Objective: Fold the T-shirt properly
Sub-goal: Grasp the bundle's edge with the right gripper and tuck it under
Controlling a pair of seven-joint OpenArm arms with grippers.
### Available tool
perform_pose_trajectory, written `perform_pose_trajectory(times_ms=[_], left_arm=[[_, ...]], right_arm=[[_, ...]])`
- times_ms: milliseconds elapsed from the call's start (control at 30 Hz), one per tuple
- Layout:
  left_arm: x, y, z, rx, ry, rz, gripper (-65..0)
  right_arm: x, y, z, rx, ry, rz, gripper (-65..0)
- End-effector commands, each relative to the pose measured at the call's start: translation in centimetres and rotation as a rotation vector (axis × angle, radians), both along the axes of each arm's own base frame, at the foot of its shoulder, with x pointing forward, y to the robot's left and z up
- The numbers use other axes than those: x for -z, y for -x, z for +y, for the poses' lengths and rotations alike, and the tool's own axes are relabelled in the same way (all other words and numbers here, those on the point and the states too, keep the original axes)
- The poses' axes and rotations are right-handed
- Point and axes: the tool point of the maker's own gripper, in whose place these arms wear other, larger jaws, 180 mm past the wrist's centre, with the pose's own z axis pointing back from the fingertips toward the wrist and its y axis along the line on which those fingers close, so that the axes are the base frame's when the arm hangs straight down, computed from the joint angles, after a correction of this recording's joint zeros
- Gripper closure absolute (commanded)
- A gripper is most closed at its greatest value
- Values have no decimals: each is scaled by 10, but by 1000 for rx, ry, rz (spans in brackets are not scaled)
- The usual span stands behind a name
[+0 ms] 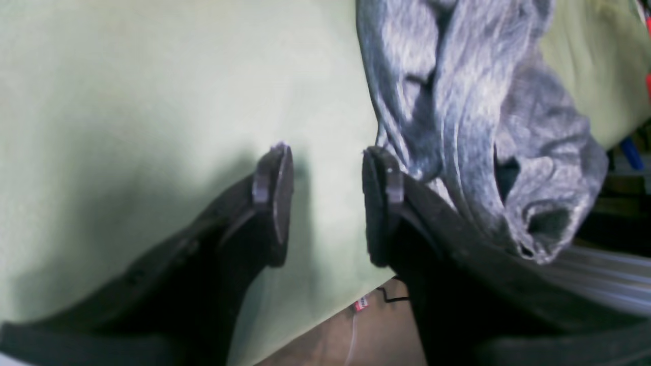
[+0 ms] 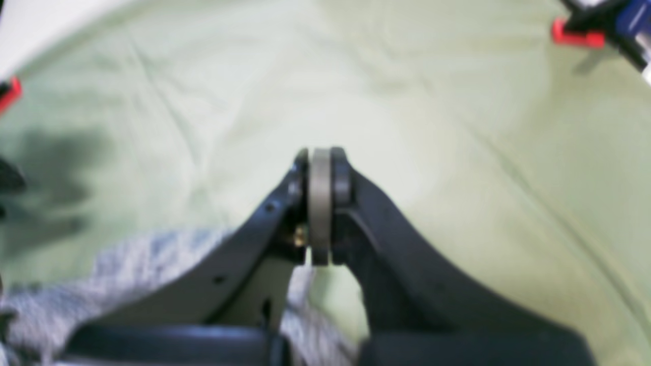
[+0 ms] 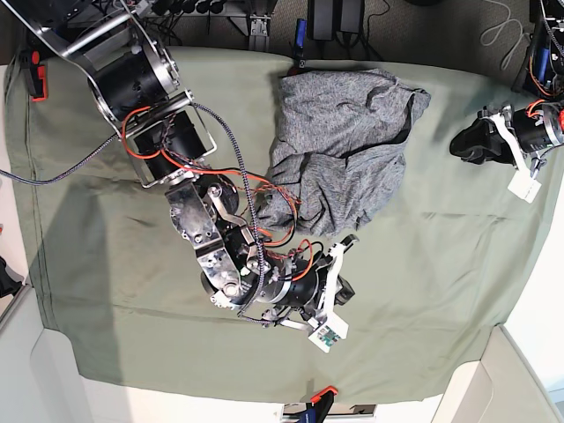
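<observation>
The T-shirt (image 3: 344, 141), mottled grey, lies crumpled in a heap at the back middle of the table. In the left wrist view the T-shirt (image 1: 457, 127) bunches just right of my left gripper (image 1: 327, 152). That gripper is open, with only green cloth showing between its fingers. In the base view the left gripper (image 3: 460, 145) sits right of the heap, apart from it. My right gripper (image 2: 320, 152) is shut, pads pressed together over bare cloth, and a fold of the T-shirt (image 2: 101, 284) lies behind it. Seen from the base, the right gripper (image 3: 344, 284) is just below the heap.
An olive-green cloth (image 3: 441, 291) covers the whole table, held by red clamps (image 3: 322, 392) (image 2: 574, 35) at its edges. The right arm's body and loose cables (image 3: 220, 229) stretch across the left half. The table's edge and the floor (image 1: 356, 330) show under the left gripper.
</observation>
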Motion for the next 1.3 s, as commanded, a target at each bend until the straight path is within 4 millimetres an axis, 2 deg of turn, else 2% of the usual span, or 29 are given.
perform_pose_trajectory(times_ms=[0,200,400,567,700,867,1100,1267], left_arm=[[-23,-12,-4,27,7,-79,-255],[-53,-19,-30,124,-24,-178,-255],[-56,-14,-38,144,25,-164,-255],[-53,-10,-39,147,27,-147,-255],[-44,1,-39,147,28,-109,-255],[-42,3,-38,147,20,-102,-255],[-34,2,-29,123,-7,-88,-255],[-20,9,-19,89,-3,-40,-255]], right_arm=[[-24,-7,3,-6,-33,-32,0],[2,22,-11,-58,-49,125,0],[39,51,-13,-72,-21,230,0],[56,67,-12,-75,-23,286,0],[57,68,-9,-69,-50,283,0],[44,62,-6,-70,-81,250,0],[38,99,-9,-215,1,363,0],[41,101,-11,-216,17,370,0]])
